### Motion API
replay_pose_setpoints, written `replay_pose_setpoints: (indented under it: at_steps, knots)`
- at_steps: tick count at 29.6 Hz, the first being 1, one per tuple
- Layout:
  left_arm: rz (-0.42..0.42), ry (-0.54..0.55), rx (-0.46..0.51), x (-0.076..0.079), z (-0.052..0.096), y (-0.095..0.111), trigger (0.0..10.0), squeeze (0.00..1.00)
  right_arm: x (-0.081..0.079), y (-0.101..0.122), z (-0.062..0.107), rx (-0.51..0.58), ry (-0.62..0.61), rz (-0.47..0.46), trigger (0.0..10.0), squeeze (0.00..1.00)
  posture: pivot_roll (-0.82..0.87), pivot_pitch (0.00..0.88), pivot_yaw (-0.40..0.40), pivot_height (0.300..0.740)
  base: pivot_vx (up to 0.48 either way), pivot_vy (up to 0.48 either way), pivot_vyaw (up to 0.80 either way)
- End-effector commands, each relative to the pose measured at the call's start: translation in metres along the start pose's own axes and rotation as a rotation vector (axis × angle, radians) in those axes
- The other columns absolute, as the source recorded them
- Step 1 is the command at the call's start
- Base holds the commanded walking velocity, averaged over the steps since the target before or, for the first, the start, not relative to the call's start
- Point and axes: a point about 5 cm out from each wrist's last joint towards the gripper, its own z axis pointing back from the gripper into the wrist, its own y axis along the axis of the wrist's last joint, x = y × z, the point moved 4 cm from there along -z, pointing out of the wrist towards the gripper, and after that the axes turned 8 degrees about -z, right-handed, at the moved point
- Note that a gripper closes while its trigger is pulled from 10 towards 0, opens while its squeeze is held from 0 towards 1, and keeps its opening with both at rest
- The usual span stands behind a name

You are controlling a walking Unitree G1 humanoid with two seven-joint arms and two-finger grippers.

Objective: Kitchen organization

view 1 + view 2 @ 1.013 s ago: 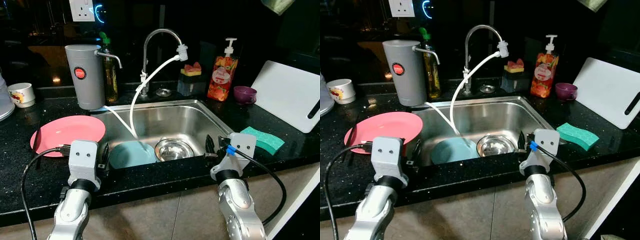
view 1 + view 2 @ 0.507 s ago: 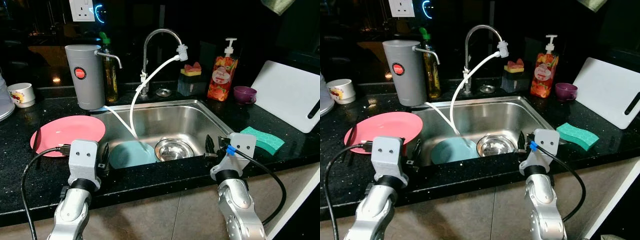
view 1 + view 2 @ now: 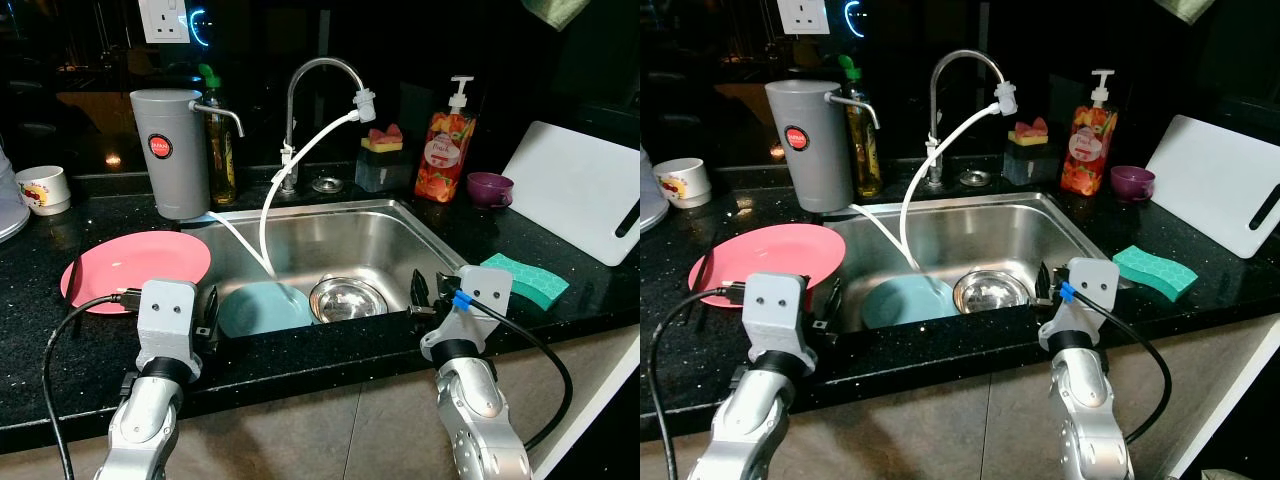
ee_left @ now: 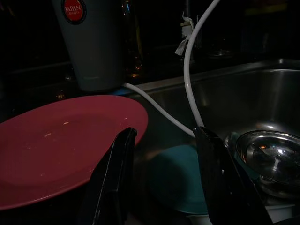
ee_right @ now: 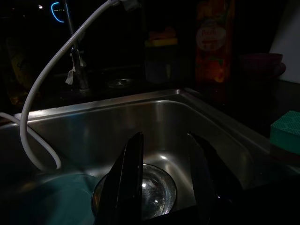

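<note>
The left gripper (image 4: 161, 178) hangs at the front edge of the black table (image 3: 60, 340), lower left of the head view, its jaws set wide and holding nothing. Between its fingers the wrist view shows a teal plate (image 4: 180, 180) lying in the sink (image 3: 330, 240), with a pink plate (image 3: 135, 268) on the table just to the left of the sink. The right gripper (image 5: 166, 183) hangs at the sink's front right corner, lower right of the frame, its jaws also apart and empty. Past its fingers sits a steel bowl (image 3: 347, 298) on the sink floor, just right of the teal plate.

A white hose (image 3: 300, 160) runs from the tap (image 3: 320, 75) down into the sink. A green sponge (image 3: 525, 280) lies on the table right of the sink. Behind it leans a white cutting board (image 3: 575, 185). Along the back stand a grey water filter (image 3: 170, 150), a soap bottle (image 3: 445, 150) and a purple cup (image 3: 490, 188). A white mug (image 3: 43, 188) sits at far left.
</note>
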Motion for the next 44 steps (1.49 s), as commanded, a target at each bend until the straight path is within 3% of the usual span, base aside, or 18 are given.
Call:
replay_pose_setpoints:
  at_steps: [1, 44]
  knots:
    - [-0.001, -0.002, -0.005, 0.0015, -0.0007, -0.0017, 10.0, 0.0, -0.0001, 0.0019, -0.001, 0.005, -0.001, -0.006, 10.0, 0.0, 0.1, 0.041, -0.038, 0.74, 0.0, 0.0, 0.0]
    - [-0.003, -0.004, -0.003, 0.0009, -0.0011, -0.0015, 10.0, 0.0, -0.0009, 0.0015, -0.0007, 0.005, 0.001, -0.007, 10.0, 0.0, 0.1, 0.034, -0.035, 0.74, 0.0, 0.0, 0.0]
